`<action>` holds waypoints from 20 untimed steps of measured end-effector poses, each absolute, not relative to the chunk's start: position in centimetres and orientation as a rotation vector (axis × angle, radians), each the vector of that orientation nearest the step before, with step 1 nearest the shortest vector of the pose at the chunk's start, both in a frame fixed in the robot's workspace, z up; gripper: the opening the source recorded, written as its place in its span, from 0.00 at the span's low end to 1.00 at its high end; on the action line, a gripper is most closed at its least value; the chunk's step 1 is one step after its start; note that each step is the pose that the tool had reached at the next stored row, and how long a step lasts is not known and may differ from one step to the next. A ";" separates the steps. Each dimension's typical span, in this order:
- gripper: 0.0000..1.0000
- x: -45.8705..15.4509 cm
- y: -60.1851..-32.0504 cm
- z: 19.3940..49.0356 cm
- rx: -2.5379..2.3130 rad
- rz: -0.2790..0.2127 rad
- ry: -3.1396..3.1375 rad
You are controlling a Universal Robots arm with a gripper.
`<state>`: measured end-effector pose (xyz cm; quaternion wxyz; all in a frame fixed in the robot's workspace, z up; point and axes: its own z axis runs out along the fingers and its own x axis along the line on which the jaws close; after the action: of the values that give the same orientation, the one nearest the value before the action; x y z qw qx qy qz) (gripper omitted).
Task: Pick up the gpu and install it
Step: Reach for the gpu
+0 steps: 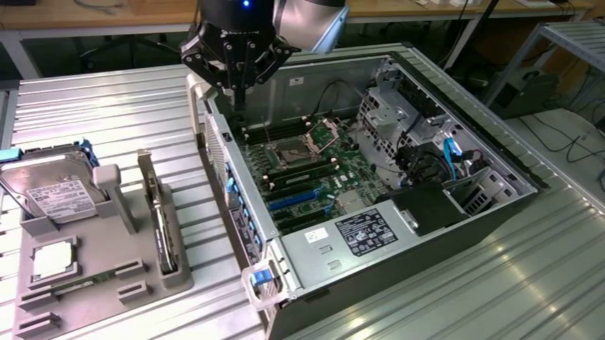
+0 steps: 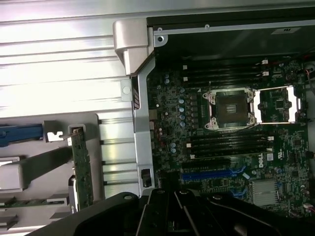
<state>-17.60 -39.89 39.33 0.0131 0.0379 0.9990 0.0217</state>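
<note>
- The grey fixture [image 1: 104, 283] sits on the desk [image 1: 113, 113] at the near end of the exterior view's left. It carries the task's card and spare parts.
- The gpu [image 1: 161, 219] is held on edge in a slot of this fixture, with its thin green side facing up. Its long axis runs from near to far in the exterior view, roughly parallel to the long side wall of the computer case [image 1: 219, 152]. Its metal bracket stands upright at the far end.
- The hard drive [image 1: 47, 191] is propped in the same fixture, on the side of the gpu away from the case. It is not touched.
- The opened case lies just beside the fixture, toward the exterior view's right. The motherboard [image 1: 302, 166] is exposed, and no card is seated in the blue expansion slots [image 1: 295, 202].
- The pincer [image 1: 238, 99] is positioned farthest back, over the far left corner of the case and above its side wall. Its fingers are pressed together and nothing is held.
- From the pincer, the gpu lies outside the case, across the side wall, toward the exterior view's left and nearer the camera. The two are well apart. The pick-up is judged not yet begun.
</note>
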 end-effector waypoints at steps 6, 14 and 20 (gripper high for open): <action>0.11 -18.2 -39.9 39.3 0.118 0.068 3.112; 0.11 -18.9 -39.9 39.3 0.118 0.068 3.112; 0.11 -19.4 -39.9 39.3 0.118 0.068 3.113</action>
<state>-19.42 -39.89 39.33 0.0130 0.0379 0.9990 0.0217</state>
